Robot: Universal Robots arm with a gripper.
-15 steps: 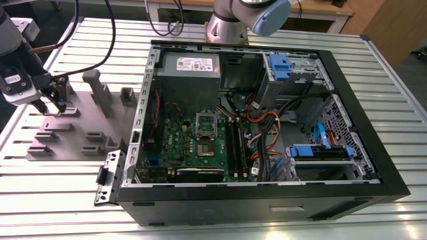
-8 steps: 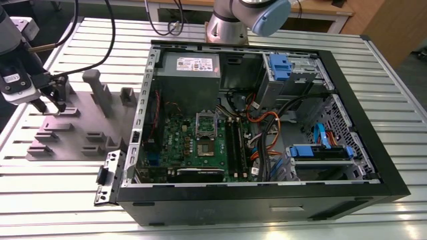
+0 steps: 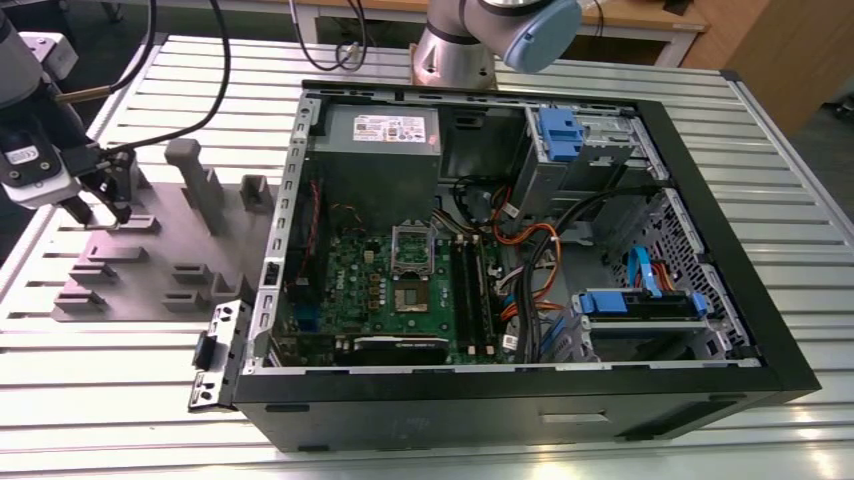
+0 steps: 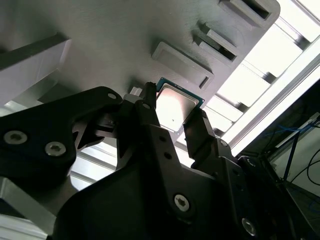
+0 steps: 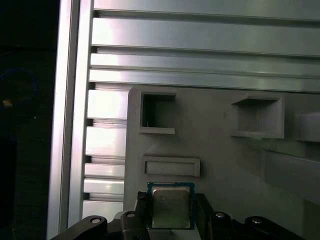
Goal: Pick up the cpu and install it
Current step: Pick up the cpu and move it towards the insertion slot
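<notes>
The cpu (image 5: 170, 205), a small square chip with a silvery top and a thin rim, sits between my two black fingers in both wrist views, its edges against the finger pads (image 4: 196, 126). My gripper (image 4: 173, 105) is shut on the cpu (image 4: 175, 101) just above the grey moulded fixture (image 5: 215, 150). In the exterior view my gripper (image 3: 104, 212) hangs over the far corner of that fixture (image 3: 160, 265), on the exterior view's left. I cannot tell whether the chip is lifted off the fixture or still touching it.
An open black computer case (image 3: 534, 410) lies on the slatted aluminium table (image 3: 120, 380) to the exterior view's right of the fixture. Inside it are a green motherboard (image 3: 387, 305) with a socket (image 3: 411, 294), cables and blue drive brackets. The arm's base (image 3: 461, 50) stands behind the case.
</notes>
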